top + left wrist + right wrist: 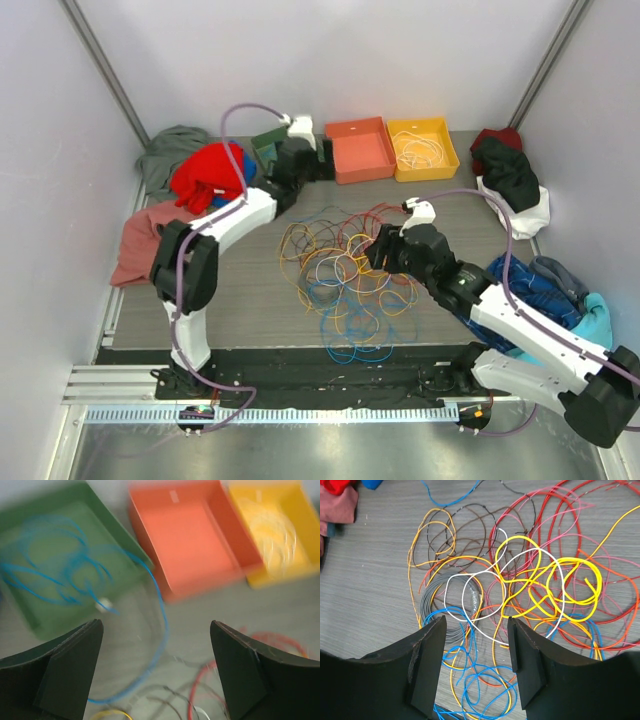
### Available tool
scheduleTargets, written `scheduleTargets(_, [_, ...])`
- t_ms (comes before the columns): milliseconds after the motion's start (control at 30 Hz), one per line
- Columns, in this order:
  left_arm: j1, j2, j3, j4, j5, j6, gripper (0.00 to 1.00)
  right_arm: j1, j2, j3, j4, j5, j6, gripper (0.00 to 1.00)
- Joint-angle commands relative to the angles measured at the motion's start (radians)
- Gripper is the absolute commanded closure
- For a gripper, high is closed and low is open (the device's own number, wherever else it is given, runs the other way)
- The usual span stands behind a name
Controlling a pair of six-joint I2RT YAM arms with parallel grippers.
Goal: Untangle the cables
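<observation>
The cables [345, 275] lie as a loose tangle of yellow, red, orange, blue, white and brown loops mid-table. In the right wrist view the cables [530, 580] spread out below my right gripper [476, 630], which is open and empty above blue loops. From above, the right gripper [375, 250] hovers at the tangle's right side. My left gripper [312, 166] is near the back bins. In its own blurred view the left gripper [156, 645] is wide open with nothing in it. A blue cable [160, 605] runs from the green bin [60, 565] onto the table.
The green bin [268, 143], orange bin [360, 150] and yellow bin [423, 147] stand in a row at the back; the yellow one holds a pale cable. Red cloth [210, 175] and other clothes sit at the left, dark cloth [510, 175] and blue cloth [555, 285] at the right.
</observation>
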Motion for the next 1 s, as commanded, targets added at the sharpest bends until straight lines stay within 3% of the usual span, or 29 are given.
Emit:
scheduleTargets(0, [-0.057,0.095,-0.06,0.051,0.098,-0.094,0.1,-0.005,-0.056,0.057,-0.007,0.058,-0.026,0.4])
scheduleTargets(400, [-0.054,0.307,0.127,0.003,0.081,-0.073,0.18,-0.008,-0.099,0.059,-0.053,0.114,-0.039,0.4])
scheduleTargets(633, [-0.044,0.378,0.167,-0.017,0.098,-0.081,0.34,-0.008,-0.078,0.062,-0.058,0.135,-0.067,0.4])
scheduleTargets(867, [-0.043,0.395,0.167,-0.027,0.101,-0.084,0.38,-0.011,-0.065,0.064,-0.055,0.134,-0.07,0.4])
scheduleTargets(967, [-0.043,0.391,0.162,-0.029,0.101,-0.079,0.53,-0.013,-0.07,0.062,-0.058,0.134,-0.07,0.4])
